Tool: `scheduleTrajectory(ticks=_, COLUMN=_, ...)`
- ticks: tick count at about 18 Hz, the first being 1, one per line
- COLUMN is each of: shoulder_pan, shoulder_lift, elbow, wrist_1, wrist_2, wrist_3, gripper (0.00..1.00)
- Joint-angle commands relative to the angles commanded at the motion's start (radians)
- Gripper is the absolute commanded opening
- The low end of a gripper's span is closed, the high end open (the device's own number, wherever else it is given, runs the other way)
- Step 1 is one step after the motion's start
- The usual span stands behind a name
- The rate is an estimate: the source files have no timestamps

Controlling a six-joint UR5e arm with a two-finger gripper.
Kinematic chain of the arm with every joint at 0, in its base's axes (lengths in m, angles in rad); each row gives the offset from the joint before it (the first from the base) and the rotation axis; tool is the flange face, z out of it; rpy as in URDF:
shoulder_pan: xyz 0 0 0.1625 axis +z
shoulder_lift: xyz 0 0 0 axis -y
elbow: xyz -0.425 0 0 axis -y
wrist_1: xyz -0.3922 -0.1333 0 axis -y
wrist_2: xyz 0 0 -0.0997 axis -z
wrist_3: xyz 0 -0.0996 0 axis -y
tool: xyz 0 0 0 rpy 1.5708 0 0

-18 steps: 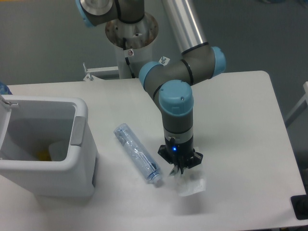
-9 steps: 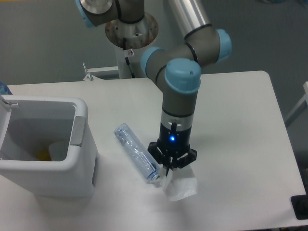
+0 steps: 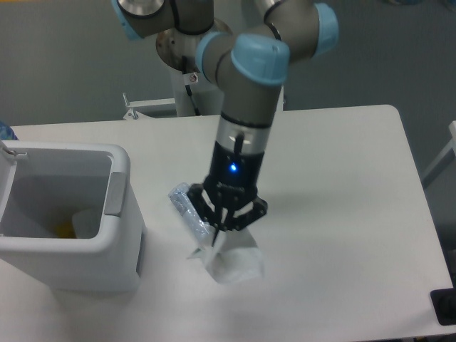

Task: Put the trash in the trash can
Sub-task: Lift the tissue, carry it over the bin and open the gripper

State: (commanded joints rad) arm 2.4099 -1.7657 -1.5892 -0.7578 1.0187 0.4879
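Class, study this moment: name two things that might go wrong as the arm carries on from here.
1. The end effector pinches only the top edge of the crumpled white plastic wrapper, which dangles; it may slip loose.
2. The hanging wrapper is near the clear crushed plastic bottle and might nudge it, or catch the boxy white bin's rim.

- No text, label, brand, number or sign can be read anywhere in the frame.
- Small white tags on the arm base [image 3: 191, 75], upper middle of the frame, are too small to read.
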Motion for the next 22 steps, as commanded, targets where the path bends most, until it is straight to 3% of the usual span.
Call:
scheduleTrajectory(ticks=10, shoulder_pan=-0.172, shoulder_lift=0.103, elbow=-0.005, wrist_1=0.000, wrist_2=0.003, wrist_3=-0.061, gripper=0.00)
scheduleTrajectory(ticks=16, shoulder_pan=-0.241, shoulder_lift=0.112, elbow=-0.006, wrist_1=0.002, wrist_2=0.006, wrist_3=-0.058, gripper=0.20)
scheduleTrajectory(ticks=18, shoulder_pan=-0.249, shoulder_lift=0.112, elbow=-0.009, wrist_1=0.002, wrist_2=0.005, wrist_3=-0.055, gripper=0.41)
scheduleTrajectory(ticks=19, shoulder_pan=-0.249, shoulder_lift=0.111, elbow=-0.009, wrist_1=0.002, wrist_2=0.004, wrist_3=-0.052, gripper=0.58)
scheduleTrajectory(ticks=20, shoulder_pan=-0.250, shoulder_lift=0.111, elbow=-0.011, wrist_1=0.002, wrist_2=0.004, wrist_3=-0.049, gripper=0.84)
scheduleTrajectory(ticks=21, shoulder_pan=-0.250, shoulder_lift=0.109, elbow=-0.015, wrist_1=0.003, wrist_2=0.004, wrist_3=-0.049, gripper=0.94)
scheduleTrajectory(ticks=22, shoulder_pan=-0.250, shoulder_lift=0.111, elbow=-0.018, wrist_1=0.002, wrist_2=0.004, wrist_3=-0.049, gripper=0.95)
